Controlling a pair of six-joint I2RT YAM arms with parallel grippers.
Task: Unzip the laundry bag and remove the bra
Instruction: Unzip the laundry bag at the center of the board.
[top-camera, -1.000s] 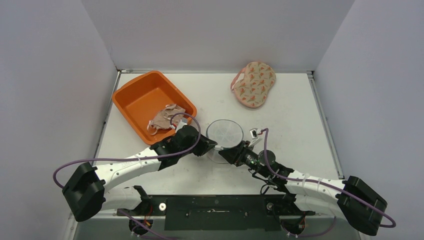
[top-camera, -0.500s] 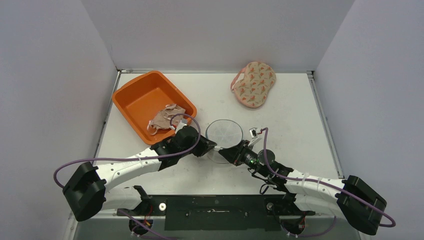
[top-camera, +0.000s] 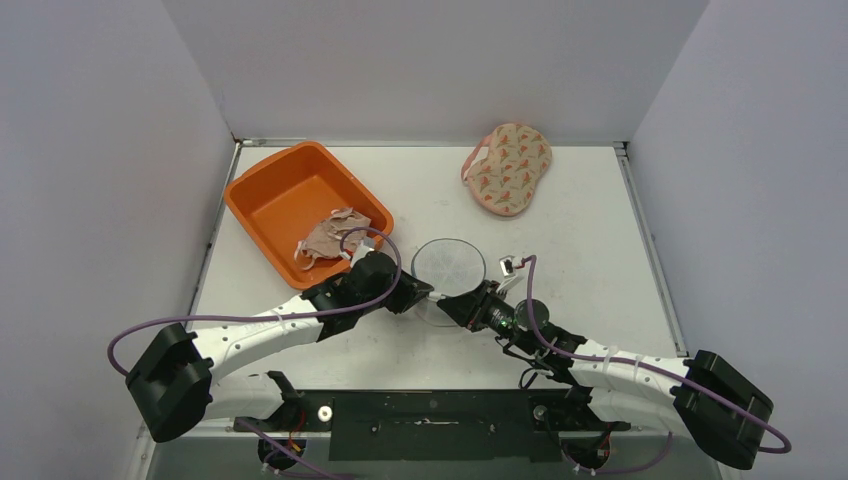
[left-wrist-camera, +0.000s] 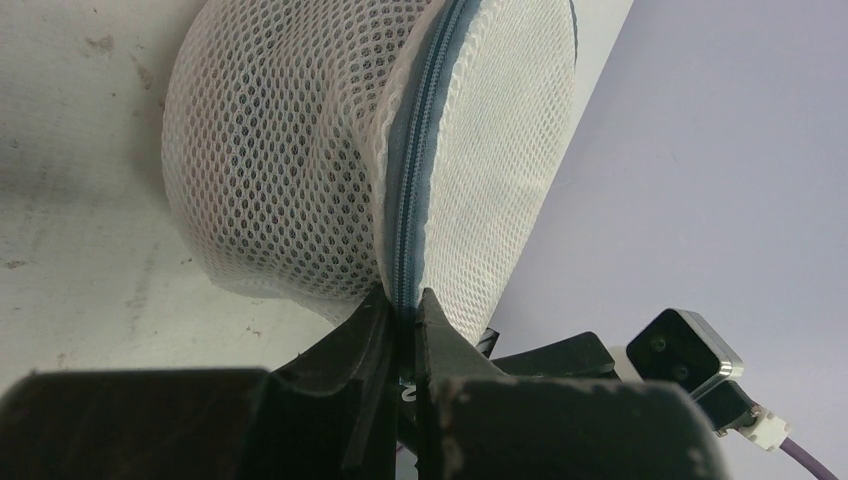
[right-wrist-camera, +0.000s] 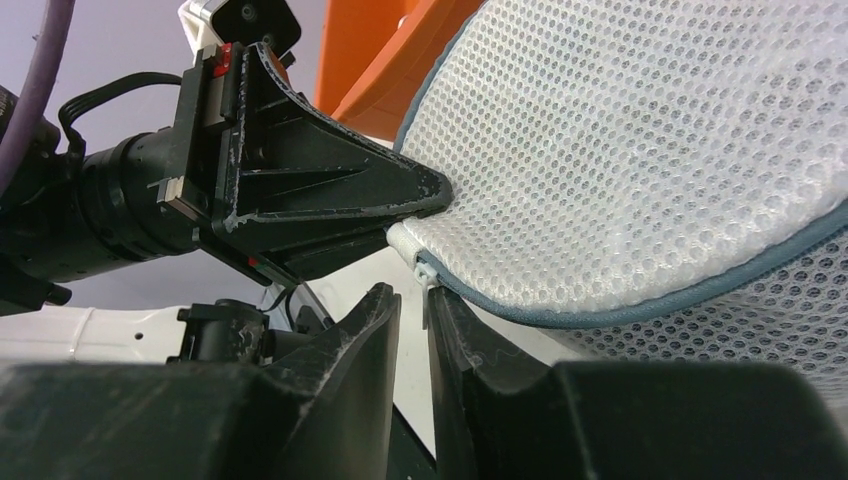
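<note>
Behind laundry bag (top-camera: 449, 265): orange tub (top-camera: 285, 195) left, patterned cloth (top-camera: 507, 168) right.

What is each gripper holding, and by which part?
The left gripper pinches the laundry bag at its zipper seam. The right gripper sits at the zipper pull; a grip cannot be told.

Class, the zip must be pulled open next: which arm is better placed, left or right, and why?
Right, probably. The right gripper sits at the white zip pull, while the left gripper is clamped on the laundry bag seam, anchoring it.
</note>
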